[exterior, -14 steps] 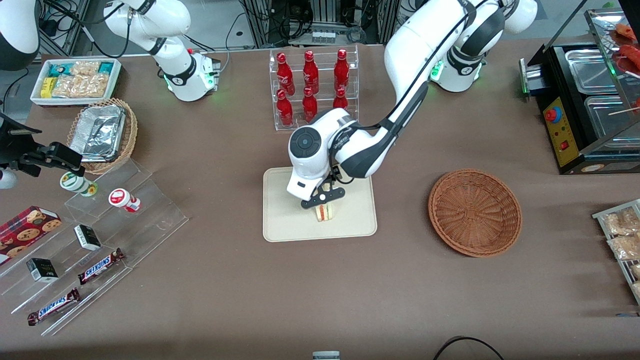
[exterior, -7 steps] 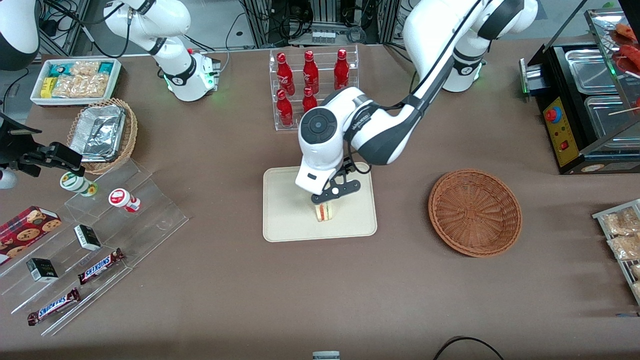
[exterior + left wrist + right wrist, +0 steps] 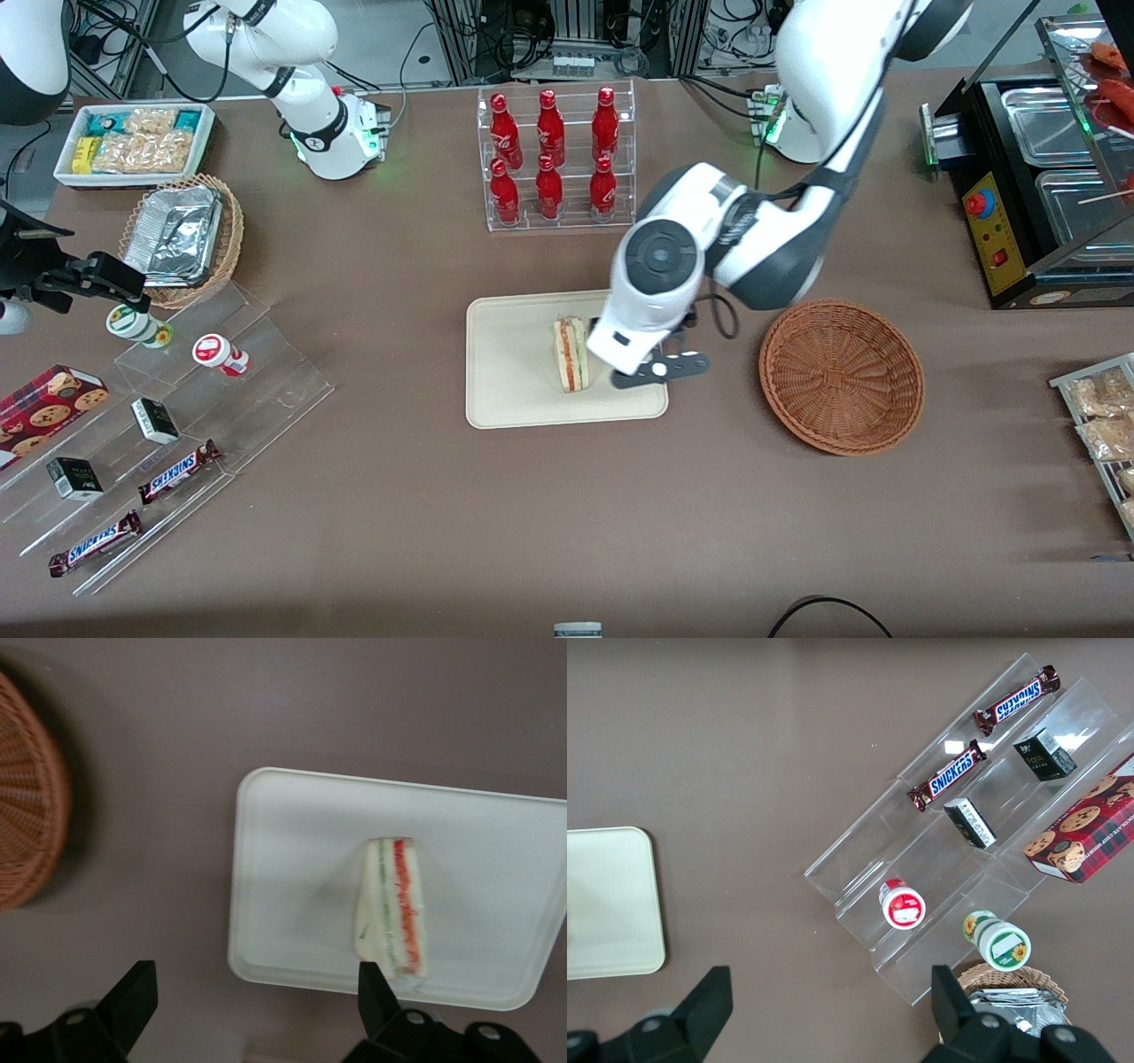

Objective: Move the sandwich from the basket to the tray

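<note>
The sandwich (image 3: 570, 354) (image 3: 394, 908), a pale wedge with a red and green filling stripe, lies on the cream tray (image 3: 514, 381) (image 3: 301, 868), apart from any finger. My gripper (image 3: 660, 370) (image 3: 252, 992) hangs open and empty above the tray's edge nearest the basket, between sandwich and basket. Its black fingers (image 3: 133, 992) stand wide apart. The reddish-brown wicker basket (image 3: 842, 377) (image 3: 27, 842) sits on the table beside the tray, toward the working arm's end, with nothing in it.
A clear rack of red bottles (image 3: 554, 155) stands farther from the front camera than the tray. Toward the parked arm's end are a stepped acrylic snack display (image 3: 177, 416), a tan basket with foil trays (image 3: 182, 235) and a white snack box (image 3: 133, 142). A black food warmer (image 3: 1036, 177) is at the working arm's end.
My gripper has left the sandwich, risen and swung sideways toward the basket. The sandwich stays on the tray, now uncovered.
</note>
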Controlling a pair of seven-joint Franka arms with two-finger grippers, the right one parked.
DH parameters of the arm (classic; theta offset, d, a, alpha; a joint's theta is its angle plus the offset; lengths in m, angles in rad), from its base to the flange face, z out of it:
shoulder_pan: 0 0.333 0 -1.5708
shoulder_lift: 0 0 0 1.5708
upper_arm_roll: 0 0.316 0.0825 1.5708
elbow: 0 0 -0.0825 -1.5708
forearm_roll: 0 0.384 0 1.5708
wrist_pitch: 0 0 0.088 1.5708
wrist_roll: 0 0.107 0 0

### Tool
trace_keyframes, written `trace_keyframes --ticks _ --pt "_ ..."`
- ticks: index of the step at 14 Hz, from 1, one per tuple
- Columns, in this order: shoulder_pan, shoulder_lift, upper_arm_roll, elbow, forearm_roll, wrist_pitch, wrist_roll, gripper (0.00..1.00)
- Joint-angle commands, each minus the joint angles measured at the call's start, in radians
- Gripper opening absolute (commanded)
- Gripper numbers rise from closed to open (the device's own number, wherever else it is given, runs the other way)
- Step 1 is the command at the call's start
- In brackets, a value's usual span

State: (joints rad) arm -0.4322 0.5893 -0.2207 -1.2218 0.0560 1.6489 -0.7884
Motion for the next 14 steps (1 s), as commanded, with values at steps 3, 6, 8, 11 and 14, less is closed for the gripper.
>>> trace_keyframes --ticks 3,6,8,11,14 --pt "0.15 -0.135 -0.002 -0.089 -0.027 -0.092 0.249 1.0" --pt "0.248 -0.213 -0.002 -0.174 -0.031 -0.095 0.42 1.0" --pt "0.3 -0.259 0.0 -0.22 -0.03 -0.1 0.474 1.0" --pt "0.369 -0.293 0.001 -0.229 -0.021 -0.139 0.573 1.0" --pt "0.43 -0.347 0.001 -0.232 -0.021 -0.192 0.678 1.0"
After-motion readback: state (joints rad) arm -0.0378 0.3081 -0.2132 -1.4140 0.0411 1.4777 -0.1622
